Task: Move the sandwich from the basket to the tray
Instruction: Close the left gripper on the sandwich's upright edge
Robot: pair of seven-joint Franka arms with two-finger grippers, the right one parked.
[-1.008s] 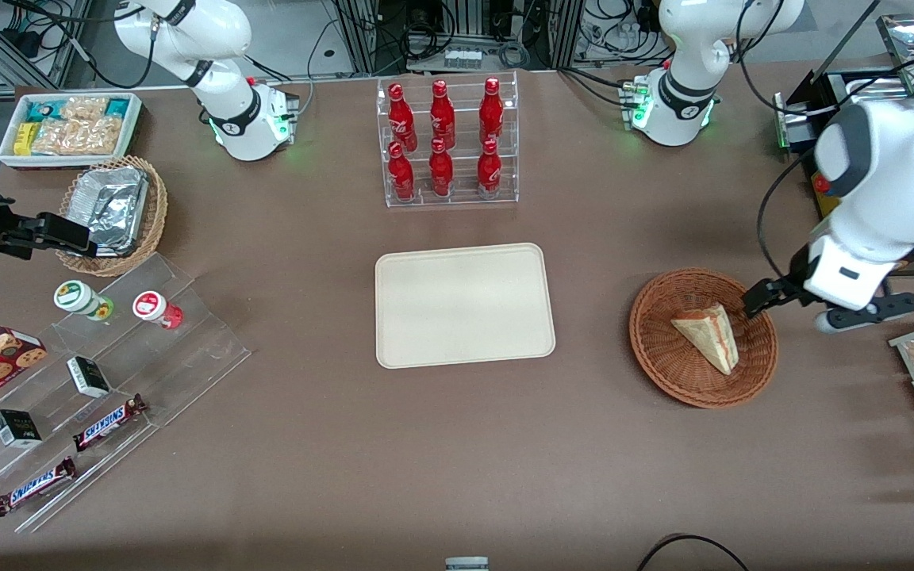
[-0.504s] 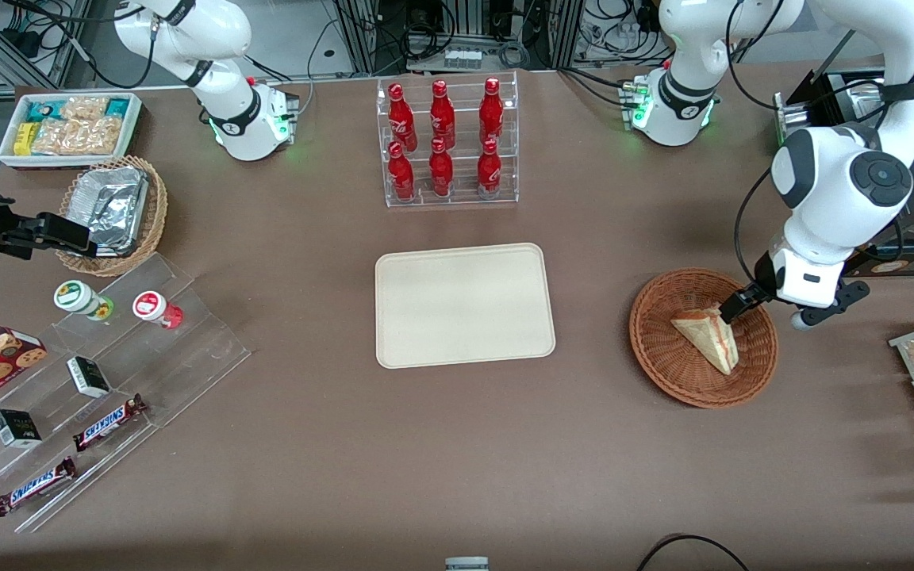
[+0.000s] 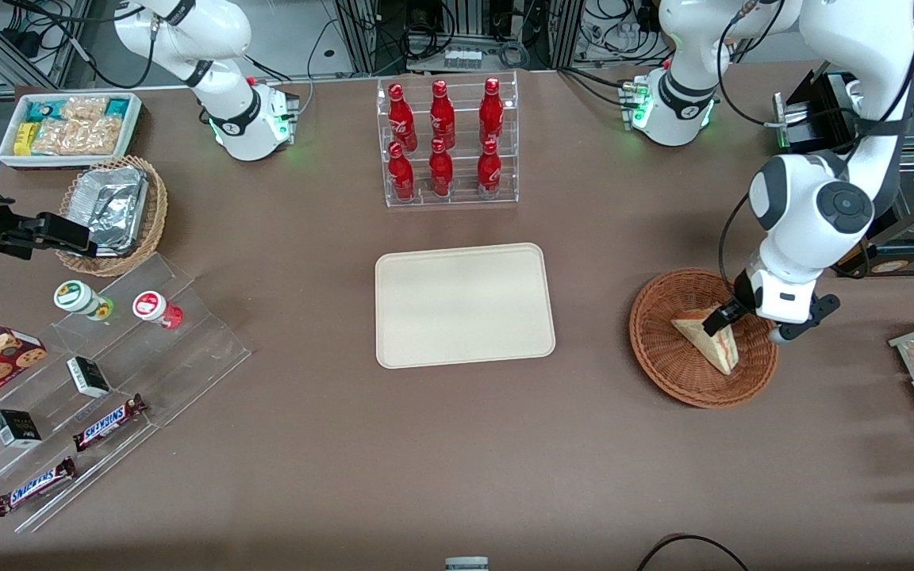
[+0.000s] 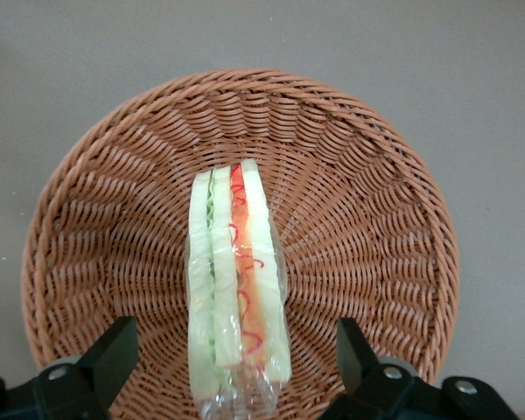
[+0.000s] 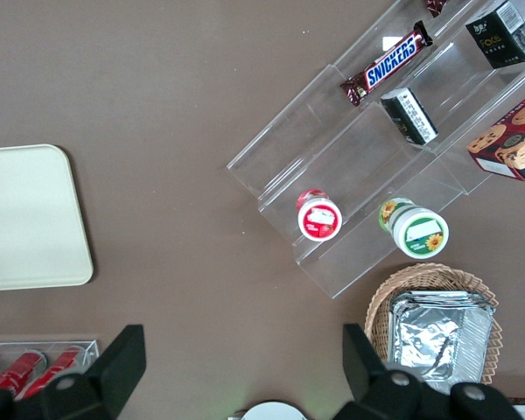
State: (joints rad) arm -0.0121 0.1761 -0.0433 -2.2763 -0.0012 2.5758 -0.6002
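Closer now, open fingers point(image 4: 114, 354) astride sandwich point(image 4: 236, 289)

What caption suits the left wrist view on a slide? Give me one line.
Open pincer poised over the wrapped sandwich, one finger on each side, inside the woven basket.

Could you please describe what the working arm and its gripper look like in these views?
The left arm is glossy white with rounded links, dark grey joint caps and a black cable looping alongside it. Its gripper, above the sandwich in the basket, has black fingers; the jaws stand open.
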